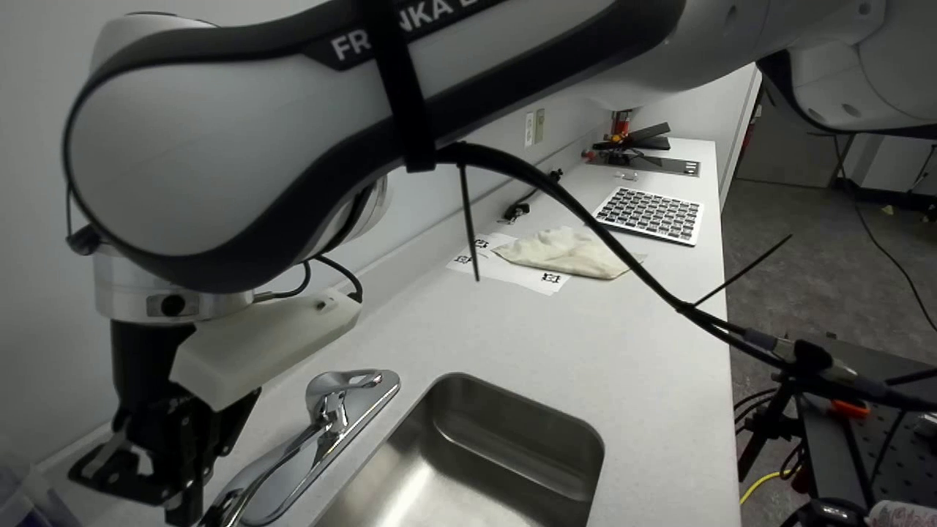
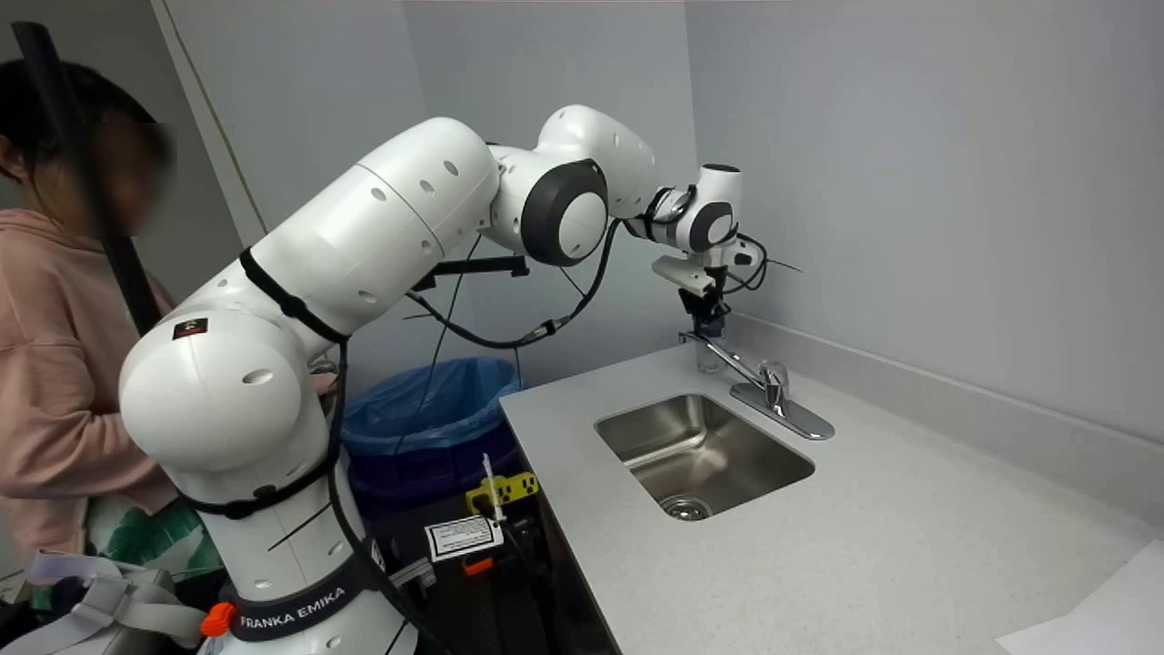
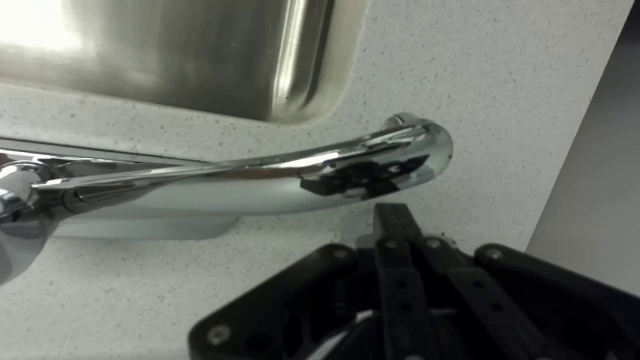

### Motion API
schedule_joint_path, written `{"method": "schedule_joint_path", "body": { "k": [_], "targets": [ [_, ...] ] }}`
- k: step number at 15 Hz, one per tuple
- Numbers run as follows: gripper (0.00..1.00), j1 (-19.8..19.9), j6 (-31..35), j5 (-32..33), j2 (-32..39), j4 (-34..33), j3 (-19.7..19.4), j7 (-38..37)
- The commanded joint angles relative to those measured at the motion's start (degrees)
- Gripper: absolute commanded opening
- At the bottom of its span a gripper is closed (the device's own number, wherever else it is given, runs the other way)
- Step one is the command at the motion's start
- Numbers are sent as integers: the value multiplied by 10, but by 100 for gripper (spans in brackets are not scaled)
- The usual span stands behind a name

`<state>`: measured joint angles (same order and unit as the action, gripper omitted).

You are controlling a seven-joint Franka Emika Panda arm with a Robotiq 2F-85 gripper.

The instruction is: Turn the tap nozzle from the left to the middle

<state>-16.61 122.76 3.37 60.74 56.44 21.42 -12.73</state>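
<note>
The chrome tap nozzle (image 3: pixel 260 187) runs across the wrist view, with its bent free end (image 3: pixel 435 147) over the counter past the sink's corner. In an exterior view the nozzle (image 2: pixel 730 360) points off to the side of the sink, over the counter near its far end. It also shows partly in an exterior view (image 1: pixel 252 489), where its free end is cut off. My gripper (image 3: pixel 396 215) is shut with nothing between its fingertips. The fingertips are beside the nozzle near its free end, on the side away from the sink; contact is unclear. The gripper also shows in both exterior views (image 1: pixel 187 505) (image 2: pixel 698 320).
The steel sink (image 2: pixel 627 455) is set into the white counter (image 2: pixel 727 582). The tap's lever (image 1: pixel 344 388) and base plate (image 2: pixel 805 422) stand behind it. A clear container (image 2: pixel 710 357) stands near the gripper by the wall (image 2: pixel 909 227). A cloth (image 1: pixel 564 252) lies farther along.
</note>
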Motion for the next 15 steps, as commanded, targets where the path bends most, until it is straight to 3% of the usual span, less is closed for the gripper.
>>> {"method": "schedule_joint_path", "body": {
  "k": [1,15],
  "targets": [
    [0,7,-2,-11,-13,25,8,-4],
    [0,35,79,-32,-101,182,7,-79]
  ]
}}
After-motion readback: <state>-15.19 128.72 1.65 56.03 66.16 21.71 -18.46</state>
